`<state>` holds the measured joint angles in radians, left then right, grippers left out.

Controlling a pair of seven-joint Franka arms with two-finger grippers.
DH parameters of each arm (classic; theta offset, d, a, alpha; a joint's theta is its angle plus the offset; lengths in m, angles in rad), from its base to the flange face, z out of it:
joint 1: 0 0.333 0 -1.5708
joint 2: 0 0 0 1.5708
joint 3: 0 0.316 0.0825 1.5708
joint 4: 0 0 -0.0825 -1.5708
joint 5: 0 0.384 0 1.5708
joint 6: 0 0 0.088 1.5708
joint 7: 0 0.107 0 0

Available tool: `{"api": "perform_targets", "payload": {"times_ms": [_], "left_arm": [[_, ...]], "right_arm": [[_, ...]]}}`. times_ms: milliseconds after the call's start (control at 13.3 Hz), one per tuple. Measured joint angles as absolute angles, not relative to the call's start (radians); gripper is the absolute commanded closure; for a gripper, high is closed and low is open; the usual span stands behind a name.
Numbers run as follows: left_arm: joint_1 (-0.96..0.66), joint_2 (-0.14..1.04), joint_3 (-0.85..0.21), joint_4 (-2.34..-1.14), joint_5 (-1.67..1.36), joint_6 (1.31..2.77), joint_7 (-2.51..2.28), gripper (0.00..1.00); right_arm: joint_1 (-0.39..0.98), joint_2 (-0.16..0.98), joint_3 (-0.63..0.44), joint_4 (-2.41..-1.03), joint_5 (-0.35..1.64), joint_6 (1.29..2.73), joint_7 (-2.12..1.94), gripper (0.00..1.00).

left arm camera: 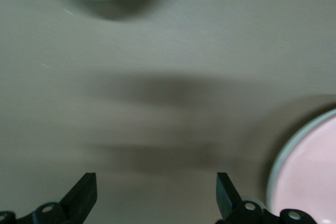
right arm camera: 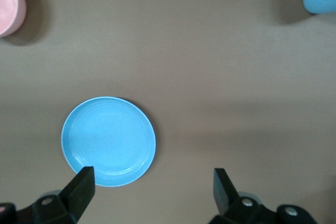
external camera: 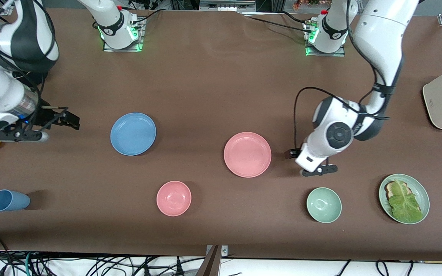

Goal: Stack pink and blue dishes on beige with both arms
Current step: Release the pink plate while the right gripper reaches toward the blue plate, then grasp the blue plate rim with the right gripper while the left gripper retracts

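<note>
- Front view, my left end effector (external camera: 291,154): fingers spread, empty, low over the bench (external camera: 205,84) beside the pink plate (external camera: 247,154).
- My right end effector (external camera: 65,119): spread, empty, hanging near the blue plate (external camera: 133,133).

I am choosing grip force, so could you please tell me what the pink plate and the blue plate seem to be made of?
Pink plate: likely plastic or melamine, possibly matte-glazed ceramic; flat even colour, no sharp glare. Blue plate: the same look, with faint concentric rings and a soft sheen.
</note>
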<state>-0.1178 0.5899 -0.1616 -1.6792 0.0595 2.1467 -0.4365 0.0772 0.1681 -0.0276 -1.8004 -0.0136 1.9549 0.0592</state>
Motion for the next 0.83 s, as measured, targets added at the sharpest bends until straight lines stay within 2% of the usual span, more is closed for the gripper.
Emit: {"api": "perform_targets", "payload": {"times_ms": [375,826], "left_arm": [[0.062,0.524,-0.160,-1.677,0.060,2.049,-0.145,0.00],[0.178,0.437,-0.161,-1.664,0.060,1.971,-0.005,0.00]], "right_arm": [[0.082,0.297,-0.025,-1.815,-0.014,2.068,0.059,0.00],[0.082,0.433,-0.023,-1.928,-0.014,2.327,0.068,0.00]]}}
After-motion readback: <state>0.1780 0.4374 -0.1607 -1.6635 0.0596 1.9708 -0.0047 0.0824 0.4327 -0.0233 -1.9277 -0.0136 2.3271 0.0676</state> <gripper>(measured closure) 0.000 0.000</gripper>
